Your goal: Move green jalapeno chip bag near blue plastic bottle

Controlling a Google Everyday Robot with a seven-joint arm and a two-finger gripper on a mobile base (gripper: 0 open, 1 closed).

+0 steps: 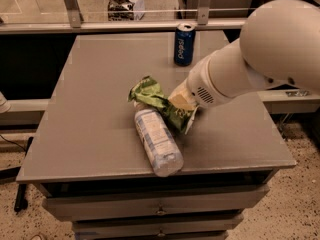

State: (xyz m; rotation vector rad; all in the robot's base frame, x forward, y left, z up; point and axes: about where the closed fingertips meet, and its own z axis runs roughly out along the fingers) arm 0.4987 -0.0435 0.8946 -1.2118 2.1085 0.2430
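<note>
Your tool [181, 103], its hold impossible to tell behind the white arm [235, 76], rests on the crumpled bright green foil chip bag [150, 95], which lies against the clear bluish plastic bottle [157, 141] on the grey surface [90, 109], seemingly placed as the task asks.

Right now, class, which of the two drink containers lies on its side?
The blue plastic bottle, touching the green jalapeno chip bag where the gripper sits; the Pepsi can stands upright at the back.
</note>
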